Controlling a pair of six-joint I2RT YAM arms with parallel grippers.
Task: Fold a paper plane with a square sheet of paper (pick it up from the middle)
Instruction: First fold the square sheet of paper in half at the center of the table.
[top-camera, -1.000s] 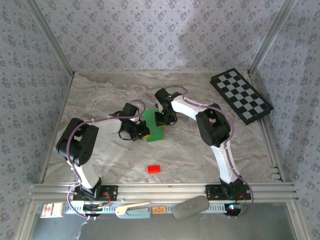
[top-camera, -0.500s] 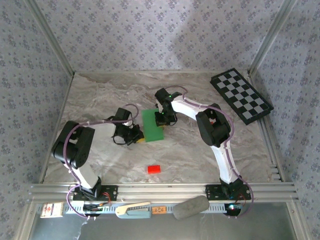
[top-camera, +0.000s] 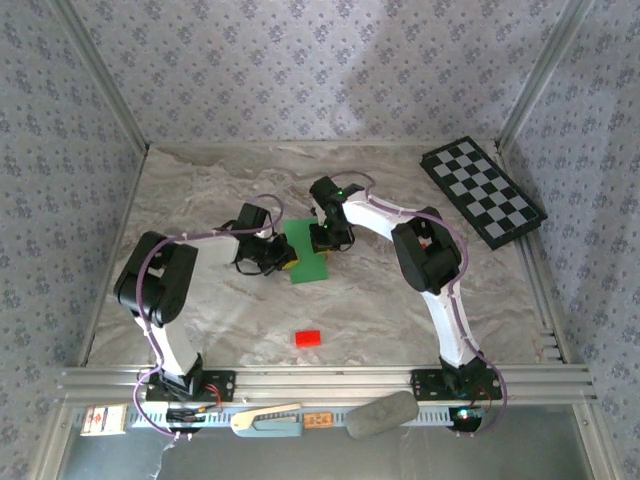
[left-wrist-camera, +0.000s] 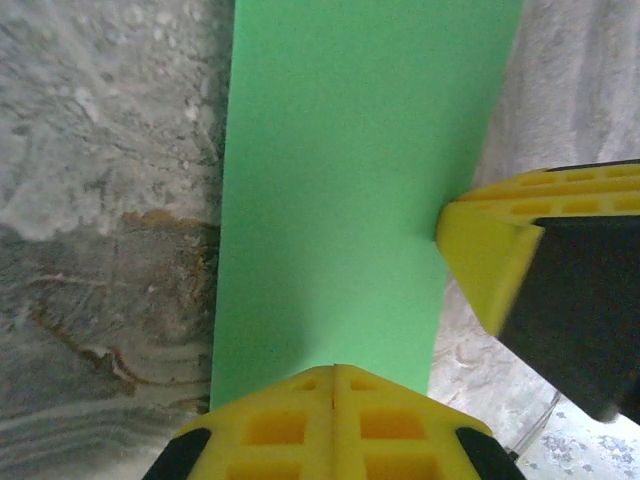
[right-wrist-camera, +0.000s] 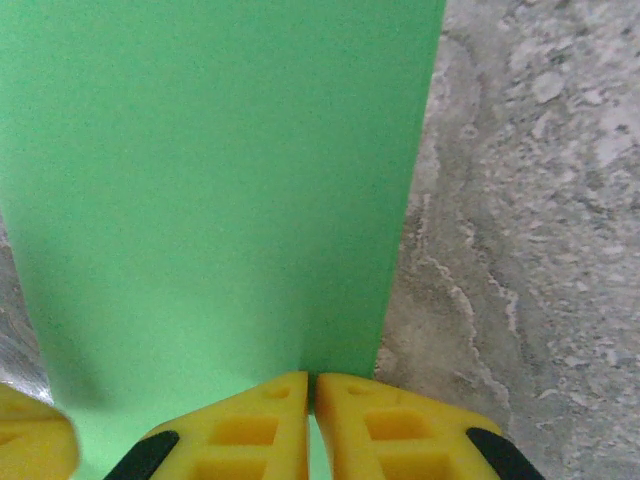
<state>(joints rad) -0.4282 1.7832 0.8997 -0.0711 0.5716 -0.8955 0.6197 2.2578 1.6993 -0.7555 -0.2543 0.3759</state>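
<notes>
— How many things do you have on the counter (top-camera: 200, 200)?
— I count one sheet of green paper (top-camera: 310, 256), right at the tips of both sets of jaws. One small red block (top-camera: 308, 338), on the near side of the jaws. One checkerboard (top-camera: 483, 190), well off to the right of the right jaws.
— Arms?
— Two, each with one pair of yellow fingers (left-wrist-camera: 335, 420).

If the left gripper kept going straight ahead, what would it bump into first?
The left gripper would meet the thin bright green sheet of paper right at its shut jaws. A yellow finger of the right gripper looks off to the side, though depth is unclear.
</notes>
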